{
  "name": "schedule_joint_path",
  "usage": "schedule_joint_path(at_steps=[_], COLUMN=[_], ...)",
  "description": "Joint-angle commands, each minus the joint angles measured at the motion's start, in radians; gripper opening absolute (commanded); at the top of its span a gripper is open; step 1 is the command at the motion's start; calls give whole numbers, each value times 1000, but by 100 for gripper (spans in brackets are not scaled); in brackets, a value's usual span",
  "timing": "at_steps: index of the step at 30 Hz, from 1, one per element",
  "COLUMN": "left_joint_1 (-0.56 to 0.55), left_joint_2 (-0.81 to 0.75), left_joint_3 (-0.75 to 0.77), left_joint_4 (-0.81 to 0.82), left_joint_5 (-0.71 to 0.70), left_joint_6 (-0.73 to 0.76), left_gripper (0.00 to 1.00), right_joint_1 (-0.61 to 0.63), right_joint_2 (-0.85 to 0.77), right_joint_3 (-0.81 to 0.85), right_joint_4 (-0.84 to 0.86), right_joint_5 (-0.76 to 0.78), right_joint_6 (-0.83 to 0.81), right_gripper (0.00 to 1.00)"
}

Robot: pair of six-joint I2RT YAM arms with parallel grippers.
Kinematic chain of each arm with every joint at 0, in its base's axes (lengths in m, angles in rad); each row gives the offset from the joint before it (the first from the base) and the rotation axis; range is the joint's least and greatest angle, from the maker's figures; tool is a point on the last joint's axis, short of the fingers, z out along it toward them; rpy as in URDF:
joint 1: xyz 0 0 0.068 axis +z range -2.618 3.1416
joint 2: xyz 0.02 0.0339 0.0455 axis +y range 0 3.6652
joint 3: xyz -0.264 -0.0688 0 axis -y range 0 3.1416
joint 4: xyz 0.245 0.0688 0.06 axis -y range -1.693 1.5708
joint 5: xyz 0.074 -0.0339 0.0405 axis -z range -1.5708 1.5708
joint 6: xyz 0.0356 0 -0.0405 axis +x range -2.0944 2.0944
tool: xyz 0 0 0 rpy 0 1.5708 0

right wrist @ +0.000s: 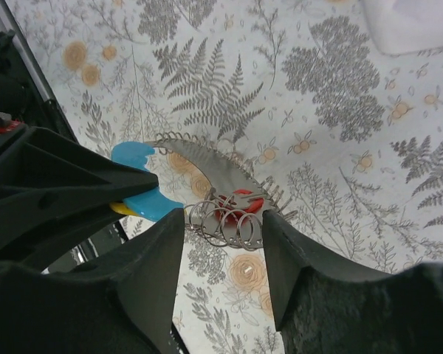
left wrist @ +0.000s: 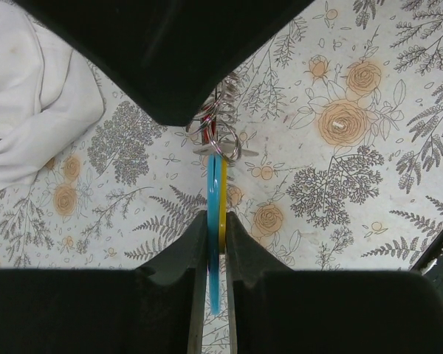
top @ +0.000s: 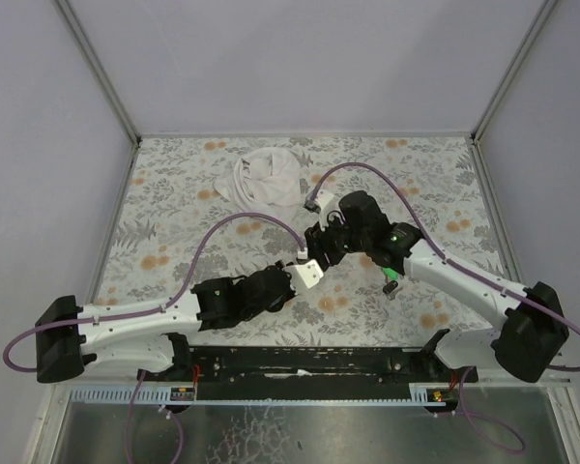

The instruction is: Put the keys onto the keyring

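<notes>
**Keyring [right wrist: 225,223] between two grippers above the floral table**

Two arms meet over the middle of the floral-patterned table [top: 174,193], their two grippers facing each other tip to tip.

The left gripper [left wrist: 215,221] is clamped tight. Its two fingers pinch two flat pieces edge-on, side by side: one light-blue key head and one yellow key head [left wrist: 223,203]. Both stick out past the fingertips toward the ring, and the bundle hangs clear of the table.

The keyring sits just beyond them as a small cluster of thin wire loops. They overlap too much to count. One curved grey strip [right wrist: 207,166] with a coiled edge arcs over the loops. One red key head [right wrist: 240,205] shows through the loops, in among them. Only these three coloured key heads can be made out, one light-blue, one yellow and one red.

The right gripper [right wrist: 223,220] has one finger on each side of the loop cluster, with the jaws standing apart. The loops fill nearly the whole gap. I cannot tell whether the pads actually press on the wire.

One crumpled white cloth [top: 268,179] lies on the table toward the far edge, well apart from both grippers.
</notes>
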State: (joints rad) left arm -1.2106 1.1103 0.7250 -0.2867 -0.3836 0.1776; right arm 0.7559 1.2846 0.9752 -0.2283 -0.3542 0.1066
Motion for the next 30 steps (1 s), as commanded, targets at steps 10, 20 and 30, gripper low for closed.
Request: schedule_joint_path(at_steps=[10, 20, 30], left_joint_1=[-16, -23, -26], left_joint_2=[15, 14, 14], left_joint_3=[-6, -4, -9], left_joint_4=[90, 89, 89], left_joint_5=[-1, -7, -29], left_joint_6=[26, 28, 25], left_gripper=[0, 0, 0], right_joint_1=[8, 56, 66], right_joint_2=[125, 193, 155], right_joint_3=[145, 208, 221], right_joint_4=[-163, -238, -272], right_joint_5=[-57, 7, 179], right_joint_6=[-47, -84, -76], right_gripper=[53, 49, 32])
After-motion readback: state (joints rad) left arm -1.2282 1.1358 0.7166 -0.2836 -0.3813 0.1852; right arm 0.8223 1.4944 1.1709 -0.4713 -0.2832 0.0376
